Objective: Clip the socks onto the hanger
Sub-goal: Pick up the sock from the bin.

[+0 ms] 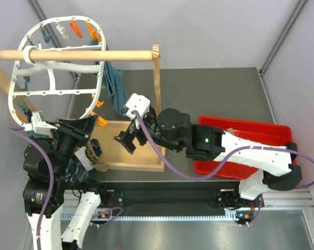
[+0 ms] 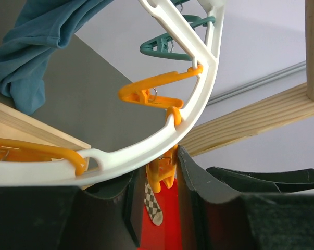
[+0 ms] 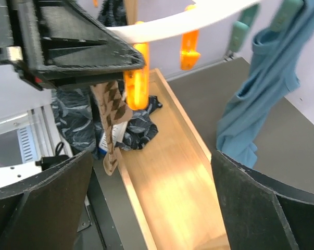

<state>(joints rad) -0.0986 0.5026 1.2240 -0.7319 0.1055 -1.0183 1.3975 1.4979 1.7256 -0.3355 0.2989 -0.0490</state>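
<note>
The white oval hanger (image 1: pixel 55 92) hangs from a wooden rod at the upper left. My left gripper (image 1: pixel 83 126) is at its lower rim (image 2: pixel 146 151), its fingers closed on either side of an orange peg (image 2: pixel 159 177). A brown argyle sock (image 2: pixel 153 205) hangs down beside that peg. The right wrist view shows the same sock (image 3: pixel 111 125) dangling next to the peg (image 3: pixel 137 83) under the left gripper (image 3: pixel 138 62). It also shows in the top view (image 1: pixel 93 152). My right gripper (image 1: pixel 124 141) is open and empty above the tray (image 3: pixel 149 172). A second sock shows in the red bin.
A wooden tray (image 1: pixel 130 156) lies below the hanger with a dark patterned cloth (image 3: pixel 141 125) at its near corner. A teal-blue garment (image 1: pixel 115 83) hangs from the hanger's right side. The wooden rod (image 1: pixel 94 54) and post (image 1: pixel 157 78) stand behind. A red bin (image 1: pixel 240 130) sits at the right.
</note>
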